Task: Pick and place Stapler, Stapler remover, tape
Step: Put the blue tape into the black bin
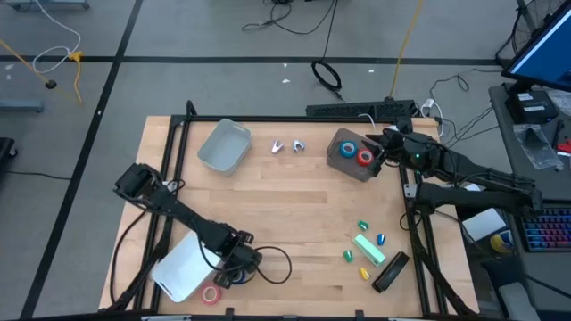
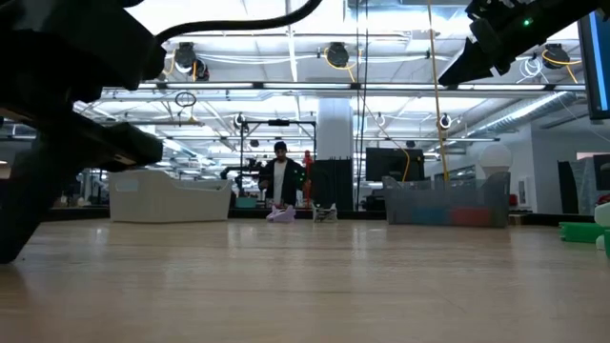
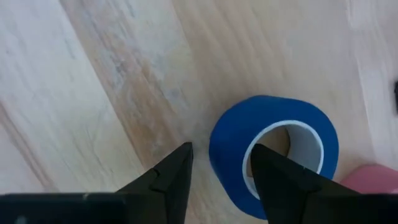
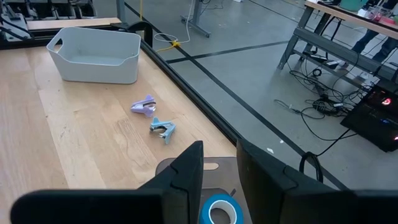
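Note:
A blue tape roll (image 3: pixel 273 146) lies flat on the wood near the table's front edge, with a pink-red tape roll (image 3: pixel 373 180) (image 1: pixel 211 295) beside it. My left gripper (image 3: pixel 221 155) (image 1: pixel 230 272) points down over the blue roll, open, one finger outside its wall and one over its hole. My right gripper (image 4: pixel 219 162) (image 1: pixel 385 143) hangs open and bare above the dark bin (image 1: pixel 350 165), which holds a blue roll (image 4: pixel 219 211) and a red roll (image 1: pixel 365 157). Two staple removers (image 1: pixel 287 145) lie at the far middle. A green stapler (image 1: pixel 368 248) and a black stapler (image 1: pixel 390 272) lie near right. My left gripper comes at the blue tape roll from above with its fingers astride the roll's wall (image 3: pixel 231 152). Whether a fingertip touches the roll, I cannot tell. The roll lies flat on the table.
A white bin (image 1: pixel 183 267) stands just left of my left gripper, and a pale grey bin (image 1: pixel 225 145) stands at the far left. Small green, blue and yellow items (image 1: pixel 363 254) lie around the green stapler. A cable (image 1: pixel 277 266) loops beside the left gripper. Bare wood fills the middle.

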Robot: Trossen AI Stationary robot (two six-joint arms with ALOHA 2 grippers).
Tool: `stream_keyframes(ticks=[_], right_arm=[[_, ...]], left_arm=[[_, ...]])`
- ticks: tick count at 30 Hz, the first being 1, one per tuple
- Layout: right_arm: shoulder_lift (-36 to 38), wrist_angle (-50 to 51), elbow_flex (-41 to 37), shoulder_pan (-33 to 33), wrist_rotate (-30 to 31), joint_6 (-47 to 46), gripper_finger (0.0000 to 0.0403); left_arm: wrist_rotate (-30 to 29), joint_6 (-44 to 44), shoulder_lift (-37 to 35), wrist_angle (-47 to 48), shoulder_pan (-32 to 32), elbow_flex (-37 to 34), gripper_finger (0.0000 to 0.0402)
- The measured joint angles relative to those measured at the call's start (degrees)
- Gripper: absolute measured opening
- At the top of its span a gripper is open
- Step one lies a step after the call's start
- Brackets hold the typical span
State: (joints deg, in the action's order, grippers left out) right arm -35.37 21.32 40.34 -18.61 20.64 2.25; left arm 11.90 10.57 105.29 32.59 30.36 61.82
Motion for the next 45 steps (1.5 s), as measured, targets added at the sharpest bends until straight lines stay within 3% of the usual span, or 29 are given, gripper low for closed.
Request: stream_keyframes(ticks=[8, 14, 18, 22, 25, 29, 32, 39, 45], right_arm=[[0.0, 0.0, 0.0, 0.0, 0.0, 0.0, 0.0091], [0.0, 0.0, 0.0, 0.0, 0.0, 0.0, 0.0091], [0.0, 0.0, 0.0, 0.0, -0.5, 0.0, 0.0091], [0.0, -0.8, 0.0, 0.0, -7.7, -0.1, 0.0091], [-0.3, -4.0, 0.0, 0.0, -17.0, 0.0, 0.0091], [-1.7, -10.7, 0.0, 0.0, -30.3, 3.2, 0.0091], [-3.9, -16.7, 0.0, 1.0, -36.0, 6.3, 0.0091], [-11.8, -30.6, 0.0, 6.8, -37.0, 15.1, 0.0091], [-17.7, -37.4, 0.0, 10.8, -29.3, 24.2, 0.0094]], left_arm=[[0.0, -0.3, -0.4, 2.1, -1.9, 2.7, 0.0034], [-4.9, 0.7, -1.4, 10.8, -5.7, 9.2, 0.0037], [-9.9, 0.7, -4.4, 10.8, -10.0, 12.0, 0.0037], [-13.6, 0.7, -8.0, 7.6, -15.3, 14.1, 0.0037], [-13.8, 2.0, -10.8, 3.3, -19.5, 14.4, 0.0037], [-10.6, 6.3, -13.3, -5.3, -25.5, 14.5, 0.0037], [-5.8, 12.7, -13.6, -12.5, -29.8, 14.5, 0.0037], [2.9, 29.1, -13.5, -21.9, -37.5, 14.5, 0.0037], [10.0, 40.2, -13.5, -27.1, -42.2, 14.5, 0.0037]])
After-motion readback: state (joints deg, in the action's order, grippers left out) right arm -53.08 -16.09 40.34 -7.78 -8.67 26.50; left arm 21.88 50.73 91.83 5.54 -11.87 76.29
